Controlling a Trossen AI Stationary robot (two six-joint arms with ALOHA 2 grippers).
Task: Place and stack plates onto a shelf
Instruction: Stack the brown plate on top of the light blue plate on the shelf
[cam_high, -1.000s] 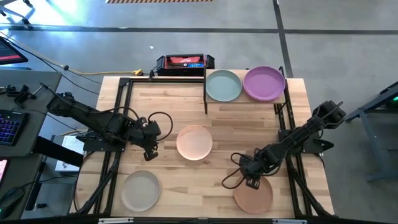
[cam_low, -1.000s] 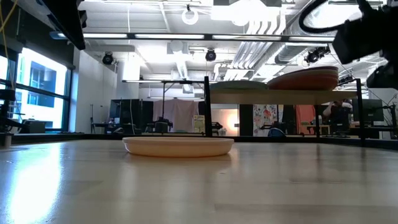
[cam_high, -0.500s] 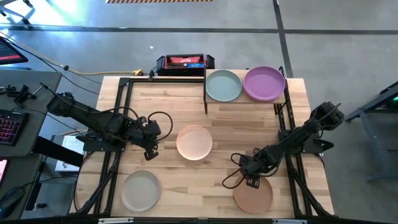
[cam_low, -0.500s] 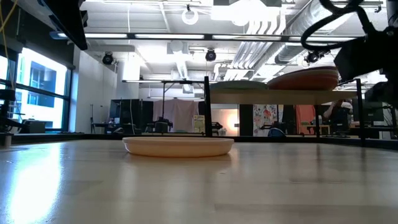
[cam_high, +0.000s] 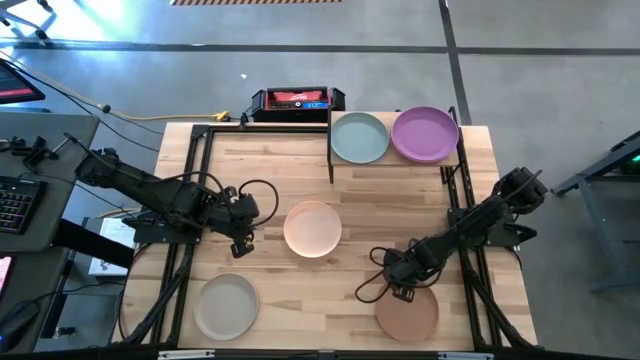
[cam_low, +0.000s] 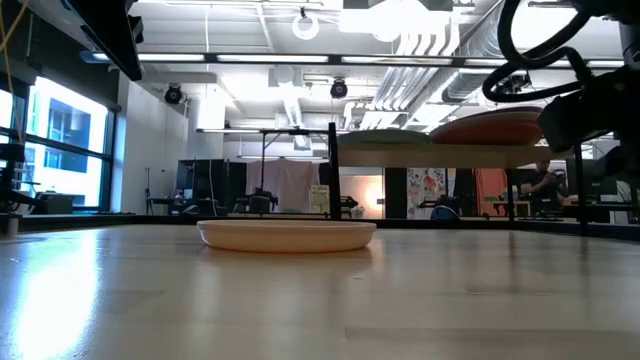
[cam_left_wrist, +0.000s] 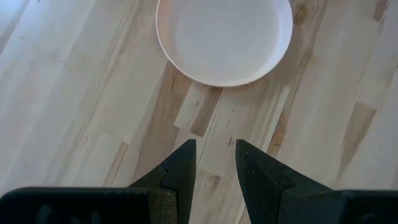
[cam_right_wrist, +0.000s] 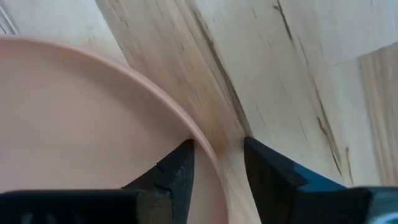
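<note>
A terracotta plate (cam_high: 408, 315) lies on the table at the near right. My right gripper (cam_right_wrist: 217, 167) points down at its far rim (cam_right_wrist: 155, 84), open, with one finger inside the rim and one outside over the wood. A peach plate (cam_high: 312, 229) rests flat at the table's middle. My left gripper (cam_left_wrist: 215, 163) hovers open just left of it, holding nothing. A beige plate (cam_high: 226, 306) lies at the near left. A teal plate (cam_high: 360, 137) and a purple plate (cam_high: 425, 134) sit side by side on the shelf (cam_low: 470, 156) at the far right. My right gripper stands astride the terracotta plate's far rim (cam_right_wrist: 208, 144), coming from above. One finger (cam_right_wrist: 177, 174) is over the plate's inside and the other (cam_right_wrist: 270, 171) over the table outside it. Whether either touches the plate, I cannot tell. The plate lies flat on the table.
A black and red box (cam_high: 297, 101) sits just beyond the table's far edge. Black frame rails (cam_high: 195, 180) run along the left and right sides. Bare wood lies between the plates and in front of the shelf.
My right gripper has gone down toward the terracotta plate's far rim. The plates have kept their places.
</note>
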